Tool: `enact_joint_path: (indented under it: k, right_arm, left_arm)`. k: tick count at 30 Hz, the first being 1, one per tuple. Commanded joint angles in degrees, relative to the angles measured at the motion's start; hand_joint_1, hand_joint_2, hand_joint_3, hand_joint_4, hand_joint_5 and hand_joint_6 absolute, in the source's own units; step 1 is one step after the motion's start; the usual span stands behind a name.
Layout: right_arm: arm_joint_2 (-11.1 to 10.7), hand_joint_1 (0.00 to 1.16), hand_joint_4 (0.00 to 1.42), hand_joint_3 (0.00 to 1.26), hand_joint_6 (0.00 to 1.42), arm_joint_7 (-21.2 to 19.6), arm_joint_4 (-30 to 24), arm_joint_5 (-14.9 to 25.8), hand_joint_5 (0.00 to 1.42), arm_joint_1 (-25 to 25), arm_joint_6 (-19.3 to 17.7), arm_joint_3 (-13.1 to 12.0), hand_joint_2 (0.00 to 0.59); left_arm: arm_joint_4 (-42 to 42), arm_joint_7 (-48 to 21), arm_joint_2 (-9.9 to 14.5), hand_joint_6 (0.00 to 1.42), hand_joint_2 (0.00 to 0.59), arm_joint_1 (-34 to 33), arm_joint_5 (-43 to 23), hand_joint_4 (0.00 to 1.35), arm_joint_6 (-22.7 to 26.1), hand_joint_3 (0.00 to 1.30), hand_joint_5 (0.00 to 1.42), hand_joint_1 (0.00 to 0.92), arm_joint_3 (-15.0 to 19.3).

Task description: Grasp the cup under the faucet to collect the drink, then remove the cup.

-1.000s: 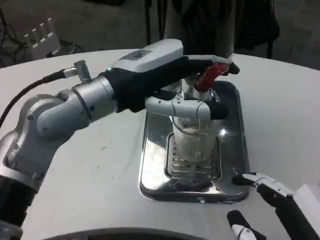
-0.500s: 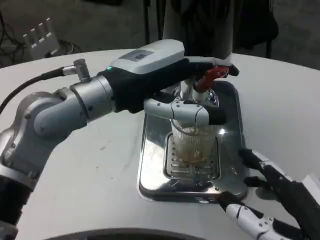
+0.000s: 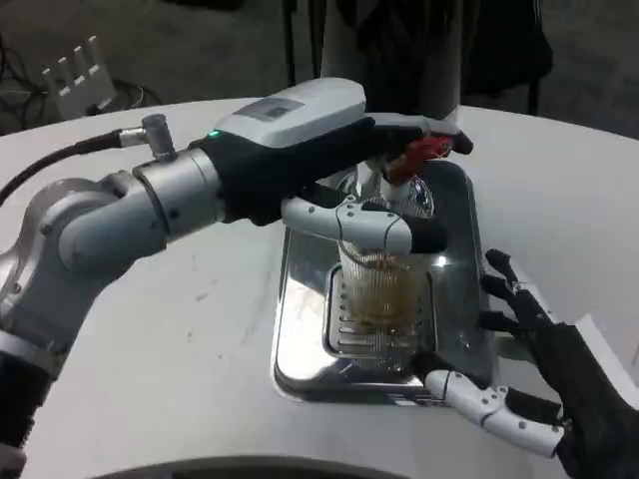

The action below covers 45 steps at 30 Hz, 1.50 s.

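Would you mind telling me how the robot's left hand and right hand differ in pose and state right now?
The left hand is raised over the metal tray, reaching the red tap lever, a finger across the cup; the right hand sits low by the tray's near corner. The left touches things; the right holds nothing, fingers spread. Both have white-and-black fingers.

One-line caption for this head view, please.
Left hand at the red tap lever while drink fills the cup on the steel tray; right hand open nearby.
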Motion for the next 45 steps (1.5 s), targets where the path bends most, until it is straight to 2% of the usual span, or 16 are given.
enact_joint_path:
  k: [1,7,12,22,27,33,45]
  right_arm:
    - [-0.73,0.62,0.07,0.02,0.21,-3.33,3.59,0.2,0.17,-3.64,-0.11,1.01,0.221]
    - [-1.27,0.62,0.06,0.02,0.21,-6.66,8.36,0.93,0.17,-7.16,-0.06,1.62,0.221]
    - [-1.79,0.63,0.06,0.02,0.2,-10.3,11.66,0.7,0.17,-8.73,-1.62,2.77,0.221]
    - [-0.2,0.64,0.06,0.02,0.2,-19.03,20.88,1.76,0.16,-13.75,-5.75,5.42,0.218]
    - [1.05,0.66,0.07,0.02,0.2,-22.1,25.22,1.91,0.17,-16.54,-5.98,6.2,0.209]
    - [2.19,0.71,0.08,0.01,0.21,-24.39,29.33,3.01,0.17,-20.4,-5.81,6.5,0.201]
    - [3.54,0.72,0.06,0.0,0.2,-26.71,33.83,4.06,0.16,-23.65,-5.76,7.4,0.2]
  left_arm:
    - [-1.11,-2.14,0.7,0.37,0.112,0.87,1.01,0.17,-1.05,0.22,0.26,0.0,-1.46]
    - [-1.71,-2.49,1.02,0.37,0.112,0.87,0.79,0.17,-0.86,0.22,0.26,0.0,-1.4]
    - [-2.11,-2.88,1.36,0.37,0.112,0.96,0.59,0.17,-0.59,0.22,0.26,0.0,-1.14]
    - [-3.09,-3.48,2.24,0.37,0.116,1.32,0.16,0.17,-0.2,0.22,0.26,0.0,-0.5]
    - [-3.56,-3.72,2.68,0.37,0.116,1.39,0.07,0.17,0.01,0.22,0.26,0.0,-0.35]
    - [-3.51,-4.09,3.06,0.37,0.116,1.15,0.09,0.17,0.05,0.22,0.26,0.0,-0.46]
    - [-2.49,-4.47,3.95,0.37,0.116,0.75,-0.19,0.17,-0.53,0.22,0.26,0.0,-0.27]
